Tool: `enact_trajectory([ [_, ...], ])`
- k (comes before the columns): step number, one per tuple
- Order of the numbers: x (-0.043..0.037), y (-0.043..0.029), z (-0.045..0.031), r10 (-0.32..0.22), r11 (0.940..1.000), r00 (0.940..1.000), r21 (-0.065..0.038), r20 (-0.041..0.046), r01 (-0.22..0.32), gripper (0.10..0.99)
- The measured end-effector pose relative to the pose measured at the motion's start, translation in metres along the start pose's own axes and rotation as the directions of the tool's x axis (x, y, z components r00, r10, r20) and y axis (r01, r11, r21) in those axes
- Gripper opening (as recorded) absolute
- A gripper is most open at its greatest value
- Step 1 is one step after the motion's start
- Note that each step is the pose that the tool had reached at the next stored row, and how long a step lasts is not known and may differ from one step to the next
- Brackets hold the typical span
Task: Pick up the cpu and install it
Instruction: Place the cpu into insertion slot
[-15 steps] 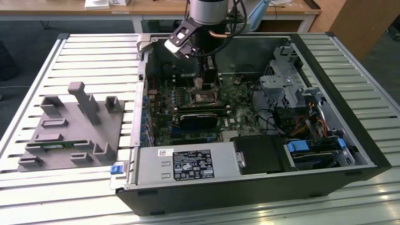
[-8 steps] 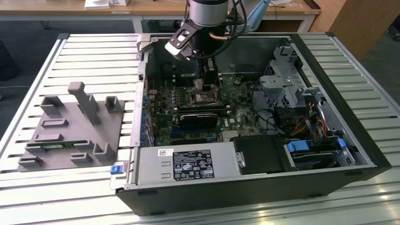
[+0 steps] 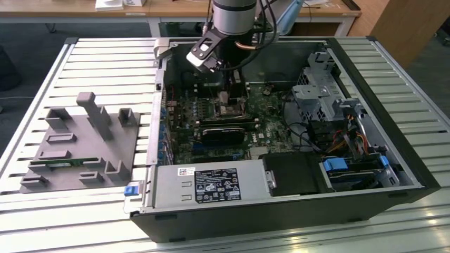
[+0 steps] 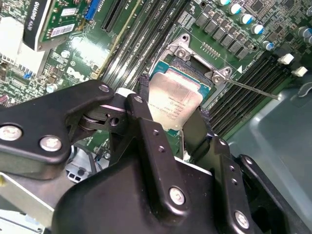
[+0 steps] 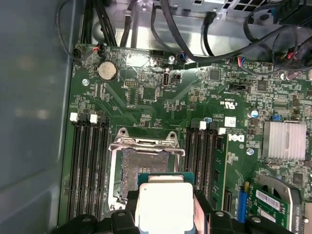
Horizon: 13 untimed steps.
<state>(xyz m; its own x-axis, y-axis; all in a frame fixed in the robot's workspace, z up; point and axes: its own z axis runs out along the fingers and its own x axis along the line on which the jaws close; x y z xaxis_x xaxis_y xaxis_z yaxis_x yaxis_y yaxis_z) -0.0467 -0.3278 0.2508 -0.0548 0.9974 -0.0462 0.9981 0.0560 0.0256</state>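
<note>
The pick looks done and the install is in hand: the end effector (image 4: 171,114) pinches the cpu (image 5: 163,207) by two opposite edges, over the open socket (image 5: 141,163). The chip seems to hang just above the socket and partly off to one side, though I cannot tell whether a corner touches. Seating calls for squaring it with the socket and keeping it level.

Bright, even overhead light puts pale glare on the ribbed silver metal worktop (image 3: 105,58), strongest along its near edge; the open black computer case (image 3: 281,221) is dim and shadowed inside. In both wrist views the shiny silver square cpu (image 4: 173,100) (image 5: 163,204) glares almost white.
</note>
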Motion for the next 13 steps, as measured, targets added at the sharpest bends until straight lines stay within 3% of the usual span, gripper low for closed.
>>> enact_trajectory([
  [7,0.0015,-0.0002,0.0096,0.0,1.0,1.0,0.0,0.0017,0.0,0.525],
  [13,0.009,0.0001,0.0176,0.001,1.0,1.0,0.0,0.0016,-0.001,0.525],
])
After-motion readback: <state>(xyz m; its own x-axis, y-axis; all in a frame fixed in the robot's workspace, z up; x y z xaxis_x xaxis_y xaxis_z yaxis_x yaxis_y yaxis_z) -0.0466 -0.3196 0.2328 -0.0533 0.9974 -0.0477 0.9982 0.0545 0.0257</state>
